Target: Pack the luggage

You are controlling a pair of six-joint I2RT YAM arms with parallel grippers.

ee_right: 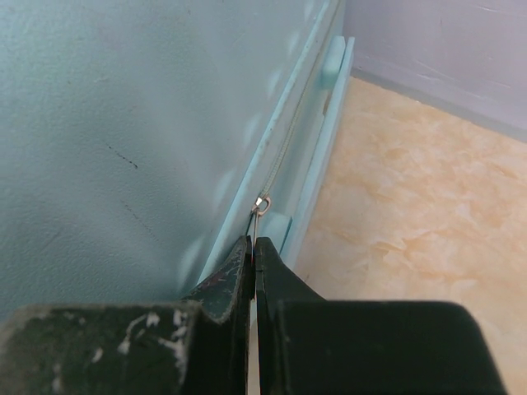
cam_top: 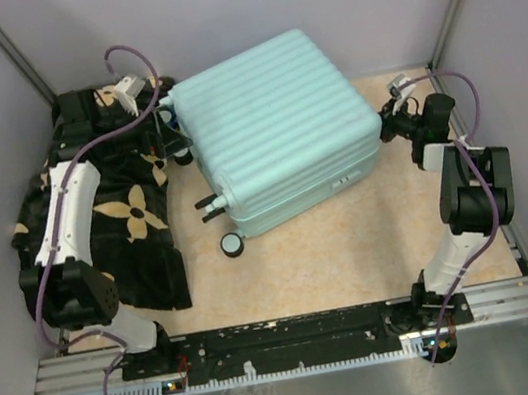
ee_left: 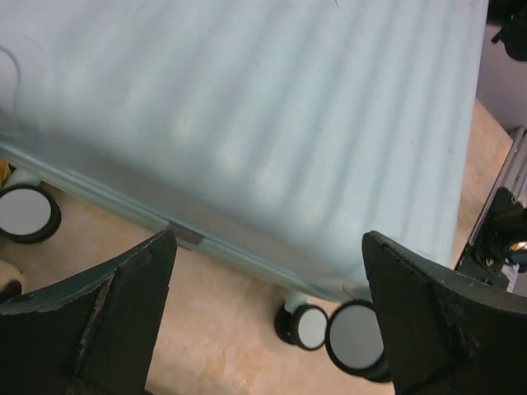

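The luggage [cam_top: 278, 129] is a pale mint-blue ribbed hard-shell suitcase. It lies closed on the tan table, wheels [cam_top: 233, 245] toward the near left. My left gripper [cam_top: 170, 132] is open and empty at the suitcase's far left corner. Its wrist view shows the ribbed shell [ee_left: 247, 123] and two black-and-white wheels [ee_left: 356, 336] between the spread fingers [ee_left: 268, 239]. My right gripper [cam_top: 386, 126] is at the suitcase's right side. In the right wrist view it [ee_right: 252, 247] is shut on the metal zipper pull [ee_right: 261, 206] along the shell's seam [ee_right: 123, 123].
A black blanket with tan flowers [cam_top: 125, 216] lies at the left under my left arm. Grey walls close in the table on three sides. A metal rail [cam_top: 297, 334] with the arm bases runs along the near edge.
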